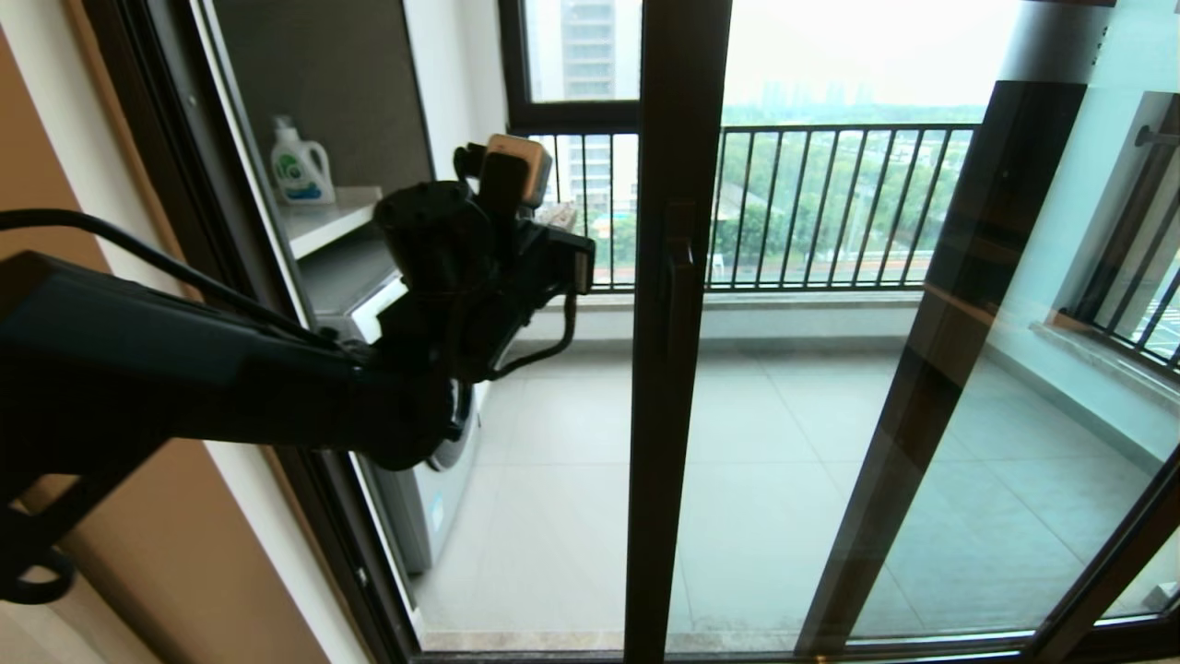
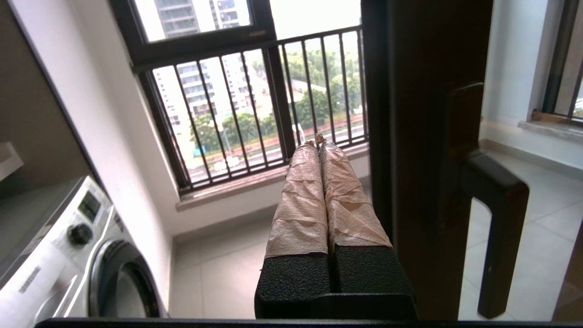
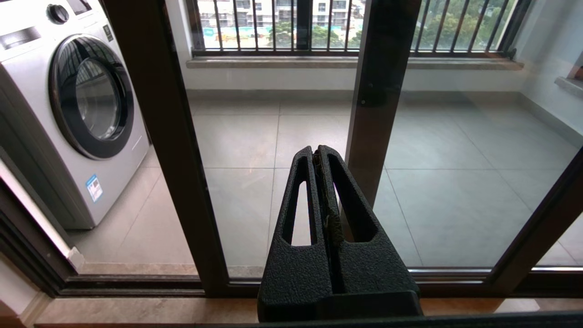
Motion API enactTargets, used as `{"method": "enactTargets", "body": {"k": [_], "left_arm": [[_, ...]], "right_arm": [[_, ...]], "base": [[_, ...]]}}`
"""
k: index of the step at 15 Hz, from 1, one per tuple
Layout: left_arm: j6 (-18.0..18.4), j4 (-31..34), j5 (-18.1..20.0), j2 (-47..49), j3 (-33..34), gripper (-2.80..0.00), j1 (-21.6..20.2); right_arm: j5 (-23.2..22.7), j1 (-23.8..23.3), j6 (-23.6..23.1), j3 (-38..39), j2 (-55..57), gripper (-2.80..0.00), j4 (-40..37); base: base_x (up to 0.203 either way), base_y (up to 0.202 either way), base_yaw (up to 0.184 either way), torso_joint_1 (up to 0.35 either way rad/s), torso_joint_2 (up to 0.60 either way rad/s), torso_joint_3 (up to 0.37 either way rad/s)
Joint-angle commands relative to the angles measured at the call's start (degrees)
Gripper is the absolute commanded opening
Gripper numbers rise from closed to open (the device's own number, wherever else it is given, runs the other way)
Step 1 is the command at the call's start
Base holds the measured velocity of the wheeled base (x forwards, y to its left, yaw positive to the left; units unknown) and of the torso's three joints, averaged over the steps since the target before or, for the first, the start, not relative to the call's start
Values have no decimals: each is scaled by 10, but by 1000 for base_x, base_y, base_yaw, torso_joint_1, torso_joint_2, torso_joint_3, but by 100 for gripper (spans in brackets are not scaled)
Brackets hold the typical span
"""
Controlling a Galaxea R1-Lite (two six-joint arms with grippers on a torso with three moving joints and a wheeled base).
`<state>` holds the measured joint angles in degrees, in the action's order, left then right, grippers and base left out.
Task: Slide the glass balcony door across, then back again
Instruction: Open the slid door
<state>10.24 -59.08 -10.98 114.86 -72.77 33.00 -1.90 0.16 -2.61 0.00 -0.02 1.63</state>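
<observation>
While your left gripper (image 2: 317, 141) reached through the opening on the left, its taped fingers (image 2: 300, 200) were pressed together on nothing, just left of the glass balcony door (image 1: 671, 369). You had that door's frame edge near the scene's centre, black handle (image 2: 498, 228) untouched. Lower, on the near side, your right gripper (image 3: 319, 152) sat closed and empty, facing the glass.
</observation>
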Motion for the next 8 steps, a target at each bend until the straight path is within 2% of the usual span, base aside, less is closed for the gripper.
{"method": "enactTargets", "body": {"k": [1,5,6,8], "left_arm": [[-22,-3,11,-139,113,-280,-46],[-107,4,88,-423,376,-280,-163],[-119,14,101,-495,437,-280,-180],[-117,62,109,-641,523,-280,-204]], "right_arm": [[0,0,0,7,0,-280,0],[0,0,0,7,0,-280,0],[0,0,0,7,0,-280,0],[0,0,0,7,0,-280,0]], "base": [[0,0,0,0,0,0],[0,0,0,0,0,0],[0,0,0,0,0,0],[0,0,0,0,0,0]]}}
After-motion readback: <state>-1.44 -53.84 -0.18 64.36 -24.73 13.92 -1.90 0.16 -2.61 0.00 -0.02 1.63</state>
